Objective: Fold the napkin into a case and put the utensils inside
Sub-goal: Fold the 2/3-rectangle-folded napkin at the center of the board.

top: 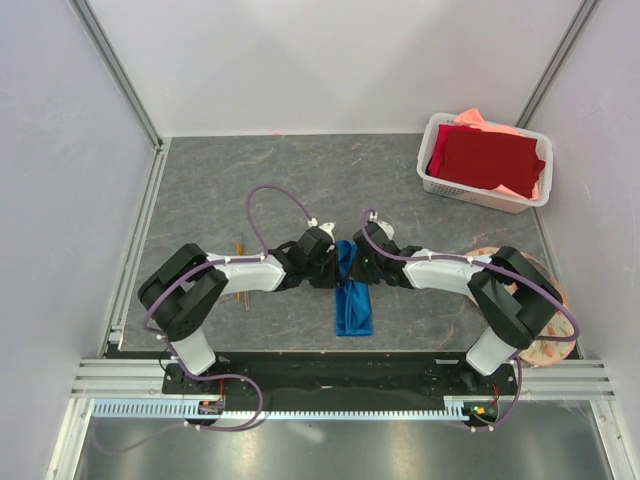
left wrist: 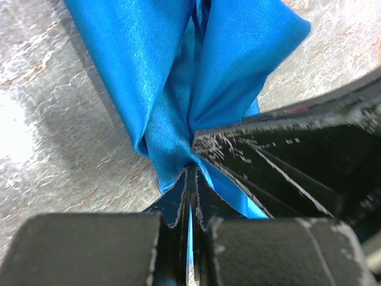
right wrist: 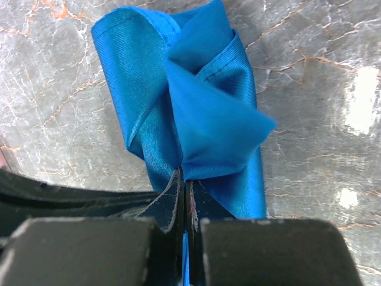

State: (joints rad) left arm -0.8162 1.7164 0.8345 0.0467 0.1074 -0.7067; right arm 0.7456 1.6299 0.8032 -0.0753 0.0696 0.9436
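Observation:
The bright blue napkin point(top: 352, 300) lies as a narrow folded strip at the table's middle, its middle pinched between both grippers. My left gripper point(top: 330, 262) is shut on the napkin point(left wrist: 172, 89), with blue cloth pinched between its jaws. From the other side, my right gripper point(top: 362, 262) is shut on the same part of the napkin point(right wrist: 196, 113), where the cloth bunches into folds. The two grippers stand close together, almost touching. The thin orange-brown utensils point(top: 240, 262) lie on the table beneath the left arm, partly hidden by it.
A white basket point(top: 437, 186) with a dark red cloth point(top: 487, 158) and a salmon-pink cloth stands at the back right. A round floral mat point(top: 545, 340) lies under the right arm's base. Aluminium rails run along the table's left edge.

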